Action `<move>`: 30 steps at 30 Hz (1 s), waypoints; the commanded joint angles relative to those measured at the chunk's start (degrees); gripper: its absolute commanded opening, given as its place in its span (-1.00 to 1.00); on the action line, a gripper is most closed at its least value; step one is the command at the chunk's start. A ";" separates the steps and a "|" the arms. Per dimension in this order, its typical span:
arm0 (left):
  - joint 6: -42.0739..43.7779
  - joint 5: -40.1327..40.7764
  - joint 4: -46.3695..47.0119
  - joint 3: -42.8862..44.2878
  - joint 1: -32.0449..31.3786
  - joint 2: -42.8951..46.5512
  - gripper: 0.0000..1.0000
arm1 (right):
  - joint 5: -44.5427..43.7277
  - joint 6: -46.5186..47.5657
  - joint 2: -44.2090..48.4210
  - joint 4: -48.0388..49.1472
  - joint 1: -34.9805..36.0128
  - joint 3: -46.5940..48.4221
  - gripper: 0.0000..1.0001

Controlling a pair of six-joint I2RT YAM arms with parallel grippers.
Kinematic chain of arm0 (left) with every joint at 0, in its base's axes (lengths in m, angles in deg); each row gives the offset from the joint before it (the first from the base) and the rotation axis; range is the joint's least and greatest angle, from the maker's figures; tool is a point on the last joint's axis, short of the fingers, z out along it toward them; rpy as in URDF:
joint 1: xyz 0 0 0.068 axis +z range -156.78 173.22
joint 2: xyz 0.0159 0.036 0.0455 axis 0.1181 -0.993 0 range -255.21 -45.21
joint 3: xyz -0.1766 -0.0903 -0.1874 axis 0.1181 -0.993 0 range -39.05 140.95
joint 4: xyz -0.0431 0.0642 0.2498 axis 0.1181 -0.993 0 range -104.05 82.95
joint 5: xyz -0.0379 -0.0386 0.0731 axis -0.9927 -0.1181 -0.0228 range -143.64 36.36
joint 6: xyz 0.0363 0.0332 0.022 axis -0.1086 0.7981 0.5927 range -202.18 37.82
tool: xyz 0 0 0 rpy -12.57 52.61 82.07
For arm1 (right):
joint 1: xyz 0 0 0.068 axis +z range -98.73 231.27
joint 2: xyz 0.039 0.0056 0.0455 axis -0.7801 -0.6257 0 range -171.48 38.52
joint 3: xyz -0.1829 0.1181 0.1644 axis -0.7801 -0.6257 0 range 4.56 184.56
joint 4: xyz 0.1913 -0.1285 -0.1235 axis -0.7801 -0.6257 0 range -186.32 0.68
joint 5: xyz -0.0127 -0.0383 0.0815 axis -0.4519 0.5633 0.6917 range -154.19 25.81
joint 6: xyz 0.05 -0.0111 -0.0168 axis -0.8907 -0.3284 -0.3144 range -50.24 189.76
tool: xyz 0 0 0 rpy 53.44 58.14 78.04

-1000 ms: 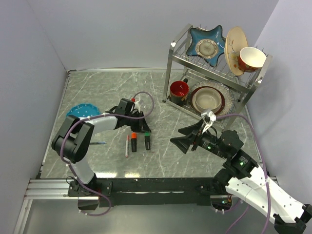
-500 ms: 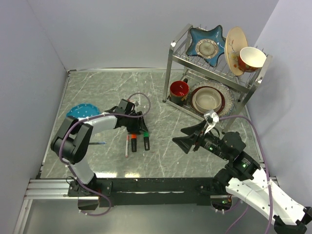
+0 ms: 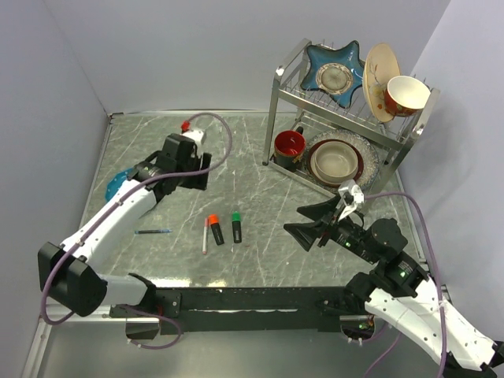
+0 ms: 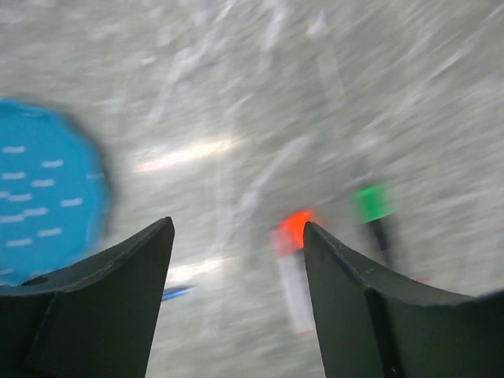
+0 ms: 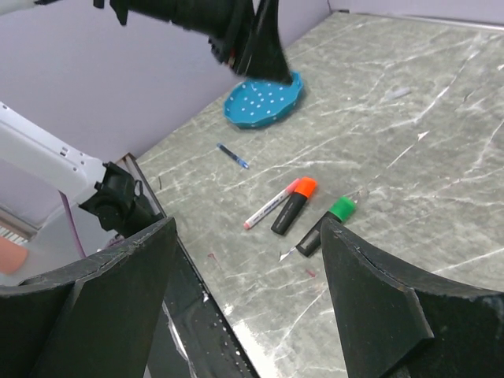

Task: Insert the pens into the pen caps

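Note:
Two stubby black markers lie side by side mid-table, one with an orange cap (image 3: 213, 220) and one with a green cap (image 3: 235, 216). A thin white pen (image 3: 205, 235) with a reddish-pink end lies left of them, and a thin blue pen (image 3: 153, 231) further left. My left gripper (image 3: 198, 175) hovers open and empty behind them. Its wrist view is blurred but shows the orange cap (image 4: 298, 227) and green cap (image 4: 372, 201) beyond the gripper (image 4: 236, 228). My right gripper (image 3: 295, 220) is open to their right, with nothing between its fingers (image 5: 248, 228); the orange marker (image 5: 293, 206) and green marker (image 5: 329, 220) lie ahead.
A blue perforated dish (image 3: 118, 181) sits at the left edge of the table. A metal dish rack (image 3: 346, 118) holding plates, bowls and a red mug stands at the back right. Walls close in the left and back sides.
My left gripper opened beside the markers, then rose and drew back to the rear left. The markers stay on the table. The right arm shifted slightly right.

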State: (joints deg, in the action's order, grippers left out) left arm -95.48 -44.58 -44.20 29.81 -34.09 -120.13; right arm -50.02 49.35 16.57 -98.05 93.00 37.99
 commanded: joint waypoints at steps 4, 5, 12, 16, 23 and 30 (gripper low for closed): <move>34.63 8.27 -4.78 -9.60 0.24 1.87 0.35 | -1.78 3.26 0.95 -3.04 -0.08 4.45 0.63; 39.88 5.38 -5.04 -10.75 0.33 2.05 0.33 | -1.87 3.61 0.95 -3.05 -0.08 4.54 0.63; 51.26 2.10 -4.60 -18.58 3.66 1.35 0.19 | -2.92 4.58 0.69 -3.66 -0.08 4.45 0.63; 53.38 2.28 -4.25 -21.92 4.46 0.47 0.17 | -4.07 5.11 0.77 -3.75 -0.08 4.36 0.63; 54.43 0.87 -5.92 -22.72 5.42 -2.86 0.11 | -5.03 6.60 0.60 -4.89 -0.16 5.50 0.63; 55.40 -0.45 -5.92 -22.36 6.48 -6.03 0.02 | -6.44 7.66 1.21 -5.77 -0.16 5.77 0.63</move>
State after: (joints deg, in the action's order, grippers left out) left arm -42.17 -43.34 -49.77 7.21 -28.15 -124.98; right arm -54.78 55.50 17.09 -104.10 93.00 40.90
